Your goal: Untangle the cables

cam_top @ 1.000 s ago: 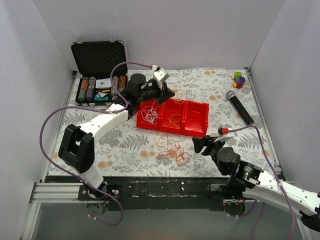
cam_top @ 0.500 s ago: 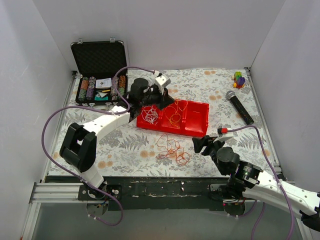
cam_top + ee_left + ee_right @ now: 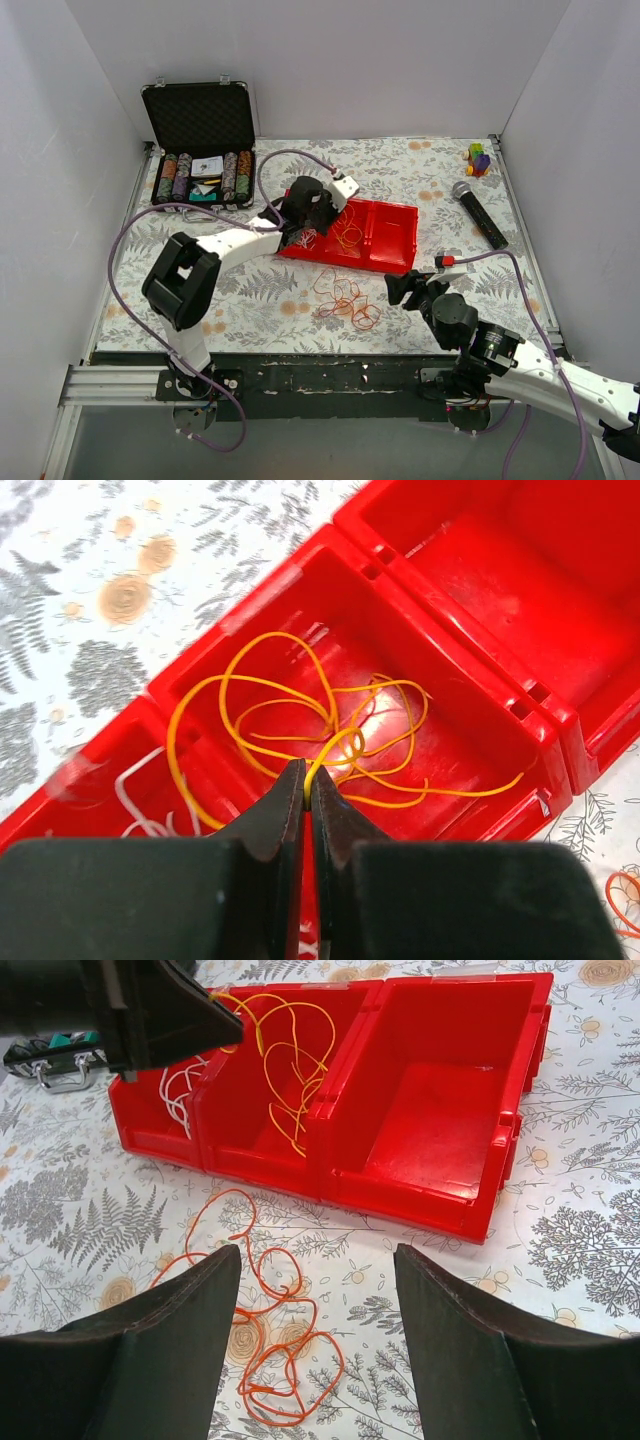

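So the left fingers (image 3: 270,825) are pinched right down on a loop of the yellow wire (image 3: 340,742), with pretty much no gap between them. They're holding it over the middle section of the red bin (image 3: 450,630). Most of that wire hangs in curls down into that section. The white wire (image 3: 130,800) sits on its own in the section at the left arm's end of the bin.

The right fingers (image 3: 170,1350) are spread wide with nothing in them, low over the desk (image 3: 600,1210). They're facing the orange wires (image 3: 265,1330), which lie in a loose clump on the desk just in front of the bin.

My read: this is the sort-by-colour bit, and the yellow one is about ready to drop. Next up is probably letting go of it cleanly so no loop drags over the divider, then tackling the orange clump, which looks properly knotted.
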`<state>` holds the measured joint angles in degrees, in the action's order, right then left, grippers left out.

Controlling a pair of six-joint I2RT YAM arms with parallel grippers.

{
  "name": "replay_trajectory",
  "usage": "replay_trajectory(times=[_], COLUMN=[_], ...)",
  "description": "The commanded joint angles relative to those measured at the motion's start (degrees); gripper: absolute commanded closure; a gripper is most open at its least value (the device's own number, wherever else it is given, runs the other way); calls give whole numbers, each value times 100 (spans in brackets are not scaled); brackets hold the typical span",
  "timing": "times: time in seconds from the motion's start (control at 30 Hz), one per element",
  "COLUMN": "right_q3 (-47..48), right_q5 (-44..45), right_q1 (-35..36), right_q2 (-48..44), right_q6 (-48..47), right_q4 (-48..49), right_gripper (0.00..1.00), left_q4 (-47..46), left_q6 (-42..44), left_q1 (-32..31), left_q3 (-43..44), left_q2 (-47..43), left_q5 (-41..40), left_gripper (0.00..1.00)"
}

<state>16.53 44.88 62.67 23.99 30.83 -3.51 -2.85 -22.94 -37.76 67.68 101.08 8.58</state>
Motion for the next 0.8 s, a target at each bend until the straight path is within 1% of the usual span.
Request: replay_trajectory(times=[0.0,0.07,0.17,0.2,0.37,0.4,0.5,0.53,0.6,0.67,0.77], right_q3=[262,271,306,324,368,385,394,394,394,394,386], right_q5=[179,170,152,152,135,126,126,126,100,73,21], right_q1=[-10,-18,-27,-19,-36,-36,-36,-36,-36,-36,-45], right_q2=[1,1,1,1,1,-8,-17,-17,1,44,53], right_q6=[-77,-86,-95,-86,-86,-86,-103,-121,-104,-60,28], right_q4=[298,298,254,219,166,149,122,122,96,61,35], right_gripper=[29,29,29,29,28,28,28,28,28,28,28], left_q4=[250,250,645,680,1207,1278,1383,1427,1594,1700,1814], left_q6=[351,413,553,562,563,554,563,571,632,720,791], left_q1=[-214,-276,-355,-364,-408,-408,-399,-408,-399,-399,-408], left_q3=[456,570,755,790,1098,1124,1072,1037,940,783,449], left_q2=[289,403,597,623,738,694,379,230,-174,-578,-1237], left_q5=[91,205,372,433,592,601,619,662,759,847,1040], left_gripper=[100,100,100,97,79,74,45,39,34,33,29])
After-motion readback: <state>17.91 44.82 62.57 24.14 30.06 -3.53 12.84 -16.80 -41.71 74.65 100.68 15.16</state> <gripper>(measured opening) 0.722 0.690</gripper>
